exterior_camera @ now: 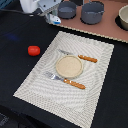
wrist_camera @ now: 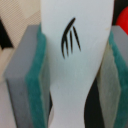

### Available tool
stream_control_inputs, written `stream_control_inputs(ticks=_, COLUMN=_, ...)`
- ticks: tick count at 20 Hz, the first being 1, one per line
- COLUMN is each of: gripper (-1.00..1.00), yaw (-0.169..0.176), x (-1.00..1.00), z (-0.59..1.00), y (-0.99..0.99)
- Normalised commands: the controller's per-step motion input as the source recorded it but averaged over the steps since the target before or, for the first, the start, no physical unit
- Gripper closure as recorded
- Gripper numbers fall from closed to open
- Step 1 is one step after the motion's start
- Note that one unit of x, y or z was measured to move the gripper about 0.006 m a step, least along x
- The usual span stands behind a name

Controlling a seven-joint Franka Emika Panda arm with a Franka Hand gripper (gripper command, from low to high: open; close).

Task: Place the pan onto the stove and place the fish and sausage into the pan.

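Note:
My gripper (exterior_camera: 52,19) hangs at the far left edge of the stove (exterior_camera: 107,30), just to the exterior view's left of the pan (exterior_camera: 66,9). The pan stands on the stove; its handle does not show clearly. In the wrist view the gripper (wrist_camera: 75,80) is shut on the fish (wrist_camera: 75,55), a white flat piece with a black mark, held between the teal pads (wrist_camera: 37,80). The sausage (exterior_camera: 33,50) lies on the dark table left of the placemat; a red patch in the wrist view (wrist_camera: 122,20) is probably the sausage too.
A larger grey pot (exterior_camera: 92,12) stands on the stove beside the pan, and a pale bowl (exterior_camera: 123,19) at its right end. The woven placemat (exterior_camera: 40,80) holds a tan plate (exterior_camera: 68,66), a knife (exterior_camera: 80,57) and a fork (exterior_camera: 65,80).

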Motion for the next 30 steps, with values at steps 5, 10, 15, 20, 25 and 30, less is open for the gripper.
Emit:
stream_control_inputs(ticks=5, gripper=1.0, yaw=0.019, x=0.34, z=0.0, y=0.88)
stream_control_inputs(ticks=10, gripper=1.0, yaw=0.012, x=0.31, z=0.0, y=0.89)
stream_control_inputs(ticks=15, gripper=1.0, yaw=0.011, x=0.31, z=0.0, y=0.88)
stream_control_inputs(ticks=20, gripper=1.0, yaw=0.006, x=0.3, z=0.0, y=0.88)
stream_control_inputs(ticks=25, gripper=1.0, yaw=0.003, x=0.13, z=-0.01, y=0.86)
stream_control_inputs(ticks=30, gripper=1.0, yaw=0.01, x=-0.06, z=-0.05, y=0.6)
